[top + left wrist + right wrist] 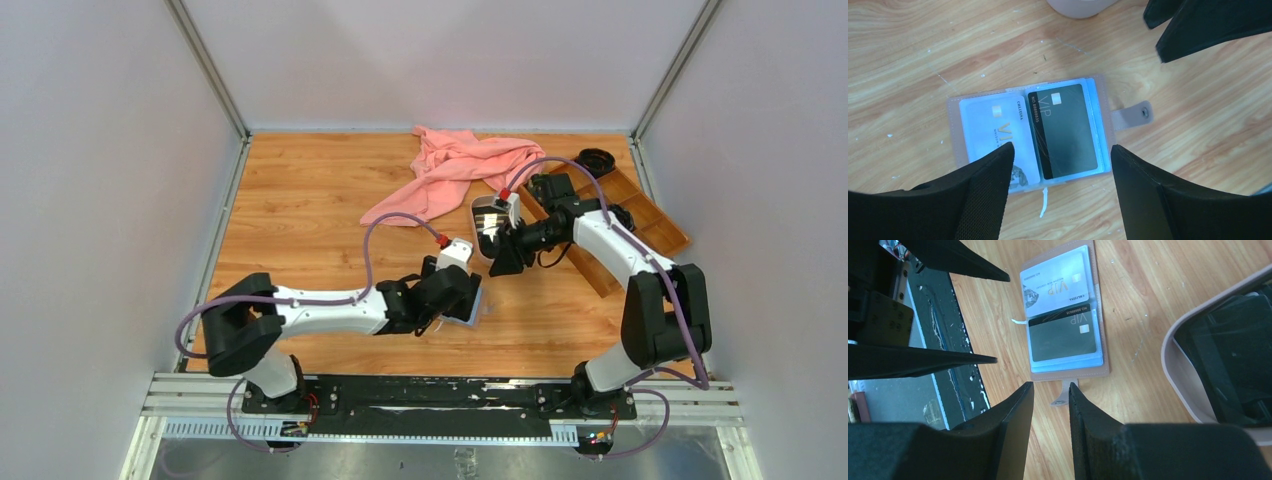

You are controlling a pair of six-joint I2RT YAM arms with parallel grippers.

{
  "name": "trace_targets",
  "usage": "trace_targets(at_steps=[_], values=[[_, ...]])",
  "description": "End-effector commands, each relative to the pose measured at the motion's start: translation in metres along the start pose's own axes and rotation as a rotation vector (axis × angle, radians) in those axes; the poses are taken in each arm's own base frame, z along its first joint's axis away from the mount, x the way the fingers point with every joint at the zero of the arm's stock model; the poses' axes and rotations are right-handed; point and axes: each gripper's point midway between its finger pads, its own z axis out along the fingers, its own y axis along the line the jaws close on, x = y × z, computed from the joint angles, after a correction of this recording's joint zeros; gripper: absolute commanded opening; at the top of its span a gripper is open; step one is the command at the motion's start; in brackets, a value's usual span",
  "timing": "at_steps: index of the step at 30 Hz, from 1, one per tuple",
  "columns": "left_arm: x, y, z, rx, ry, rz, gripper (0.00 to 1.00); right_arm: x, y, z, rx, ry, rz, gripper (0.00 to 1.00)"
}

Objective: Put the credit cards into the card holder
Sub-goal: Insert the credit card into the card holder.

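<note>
You're hovering the L claw [1060, 147] right over the card holder [1068, 374], fingers [983, 190] spread wide, nothing btwn them. The card holder is lying open and flat on the table [310, 200], sleeves facing up. Two credit cards are sitting in those sleeves side by side: a pale VIP card [990, 127] on one page, a dark VIP card [1068, 135] on the other. In the L wrist view one finger is covering a corner of the pale VIP card. The snap tab [1132, 115] is sticking out flat from the dark-card side.

Just past the card holder's tab side, you're pointing the R claw [1051, 386] down. Its fingers are sitting close w/ a narrow gap, wood showing thru, pinching nothing.

Beyond the card holder, next to the R claw, the oval tray [1178, 375] is holding more dark cards [1233, 365]. Farther back from the card holder a pink cloth [455, 165] is lying crumpled. A brown compartment tray [650, 225] is sitting back and to the right of the card holder.
</note>
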Motion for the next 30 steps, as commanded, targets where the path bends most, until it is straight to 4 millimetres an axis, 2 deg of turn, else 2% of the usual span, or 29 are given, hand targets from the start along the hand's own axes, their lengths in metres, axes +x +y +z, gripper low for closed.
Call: trace_targets(at_steps=[1, 6, 10, 24, 30], values=[[0.012, -0.004, 0.016, -0.037, 0.055, 0.054, 0.72, 0.0, -0.01, -0.008, 0.025, -0.011, 0.025, 0.36], [0.022, -0.022, 0.034, -0.006, 0.104, 0.073, 0.71, 0.001, -0.013, -0.008, 0.025, -0.01, 0.042, 0.35], [0.03, -0.022, 0.044, -0.026, 0.133, 0.096, 0.71, 0.001, -0.013, -0.008, 0.02, -0.012, 0.046, 0.35], [0.046, -0.016, 0.054, -0.067, 0.181, 0.125, 0.72, 0.002, -0.012, -0.007, 0.014, -0.015, 0.052, 0.35], [0.047, -0.014, 0.052, -0.061, 0.178, 0.112, 0.66, 0.002, -0.012, -0.007, 0.009, -0.014, 0.055, 0.35]])
